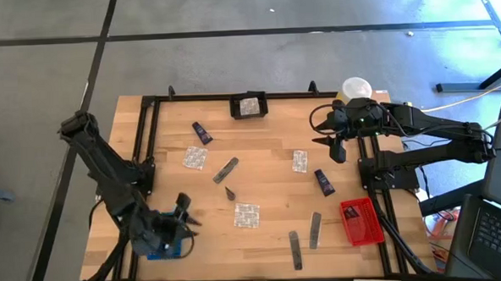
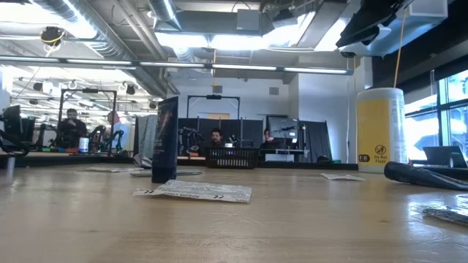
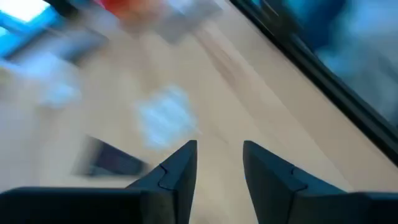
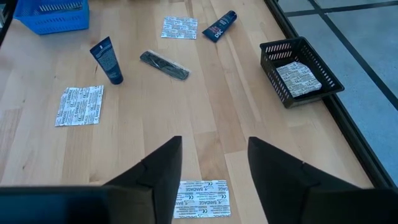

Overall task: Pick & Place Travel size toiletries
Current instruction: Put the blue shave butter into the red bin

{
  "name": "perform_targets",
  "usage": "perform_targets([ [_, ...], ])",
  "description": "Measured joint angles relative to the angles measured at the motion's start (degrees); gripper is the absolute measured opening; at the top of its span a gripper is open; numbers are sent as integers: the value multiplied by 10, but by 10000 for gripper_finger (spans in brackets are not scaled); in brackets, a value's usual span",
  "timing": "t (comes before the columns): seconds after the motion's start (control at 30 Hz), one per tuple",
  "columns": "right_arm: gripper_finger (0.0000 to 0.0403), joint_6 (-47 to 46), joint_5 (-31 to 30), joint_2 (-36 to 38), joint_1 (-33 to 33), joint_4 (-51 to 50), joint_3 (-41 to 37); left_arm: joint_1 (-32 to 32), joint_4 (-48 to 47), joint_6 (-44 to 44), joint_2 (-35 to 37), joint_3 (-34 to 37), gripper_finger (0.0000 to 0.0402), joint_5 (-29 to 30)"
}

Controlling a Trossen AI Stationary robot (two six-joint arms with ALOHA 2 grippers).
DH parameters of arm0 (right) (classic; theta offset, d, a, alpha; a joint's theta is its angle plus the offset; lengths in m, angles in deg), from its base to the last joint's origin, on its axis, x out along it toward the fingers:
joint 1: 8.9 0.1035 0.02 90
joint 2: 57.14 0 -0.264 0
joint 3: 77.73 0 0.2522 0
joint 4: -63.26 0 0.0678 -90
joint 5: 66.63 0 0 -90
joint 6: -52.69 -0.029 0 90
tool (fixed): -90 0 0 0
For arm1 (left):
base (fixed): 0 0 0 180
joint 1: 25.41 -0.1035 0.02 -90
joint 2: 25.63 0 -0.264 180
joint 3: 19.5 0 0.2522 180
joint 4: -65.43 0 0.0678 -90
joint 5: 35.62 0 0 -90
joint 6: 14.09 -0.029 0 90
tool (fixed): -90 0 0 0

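From above, the right end effector [image 1: 334, 143] hangs open and empty over the worktop [image 1: 269, 169], near a foil packet [image 1: 300, 161] and a dark tube [image 1: 323, 182]. The left end effector [image 1: 182, 213] is by the blue tray [image 1: 172, 248]. In the right wrist view, one packet [image 4: 298, 78] lies in the black basket [image 4: 297, 70]. In the left wrist view, its fingers [image 3: 180, 171] stand partly apart, holding nothing

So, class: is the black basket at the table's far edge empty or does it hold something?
Not empty. The black basket holds a white bandage sachet lying flat inside it.
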Motion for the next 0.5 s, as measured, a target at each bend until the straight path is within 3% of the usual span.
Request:
perform_targets([
  [0.1,190,0,0,0,0,0,0,-12,90,-66,13,0,125,86],
  [0.2,192,0,0,0,0,0,0,-26,198,-141,15,0,125,132],
  [0.5,175,0,0,0,0,0,0,-78,414,-277,14,0,125,134],
])
